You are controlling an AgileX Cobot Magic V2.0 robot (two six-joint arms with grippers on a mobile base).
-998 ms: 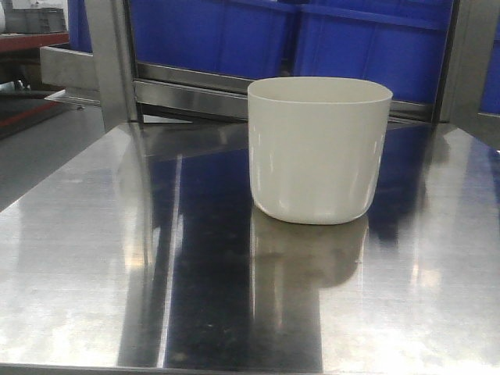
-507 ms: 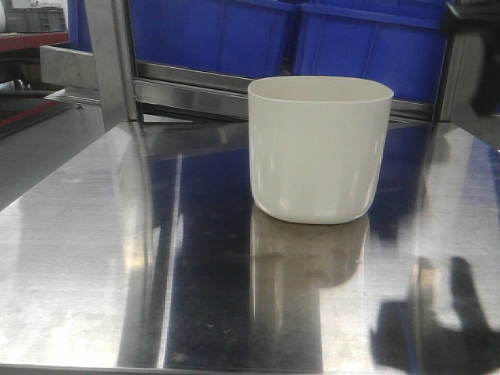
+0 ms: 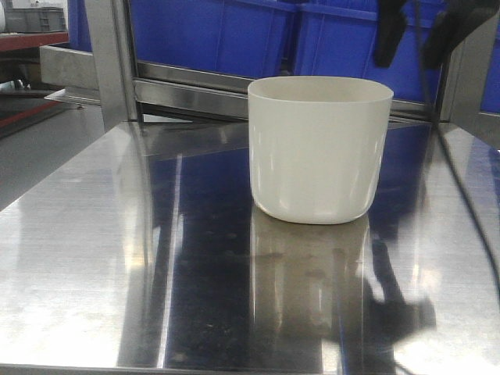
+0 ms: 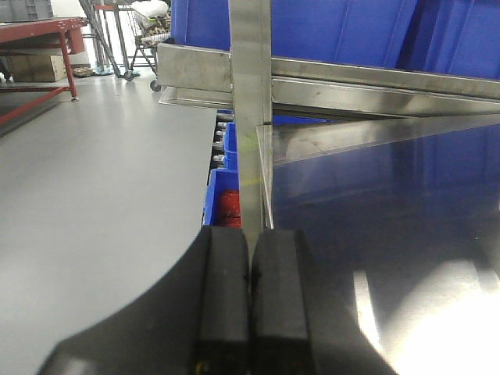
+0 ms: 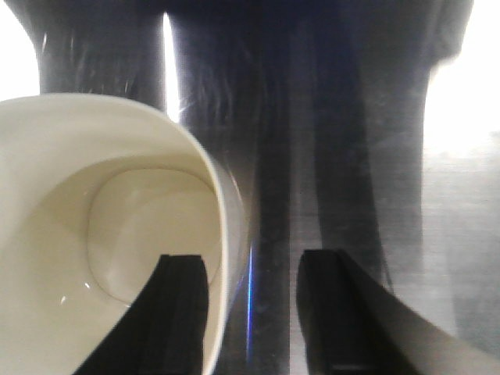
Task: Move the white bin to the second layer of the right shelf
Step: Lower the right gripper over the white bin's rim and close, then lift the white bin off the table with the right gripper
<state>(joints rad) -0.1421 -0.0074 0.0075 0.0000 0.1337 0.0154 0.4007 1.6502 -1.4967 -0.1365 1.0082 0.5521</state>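
White bin upright on steel table, right gripper spread above its rim at one o'clock, left gripper pressed together

left pincer: matte black | right pincer: black | cable: thin, black

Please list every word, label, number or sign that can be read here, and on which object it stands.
None can be read.
The white bin is plain; the blue crates and the steel table show no label.
The grey crate at far left is too small to tell.
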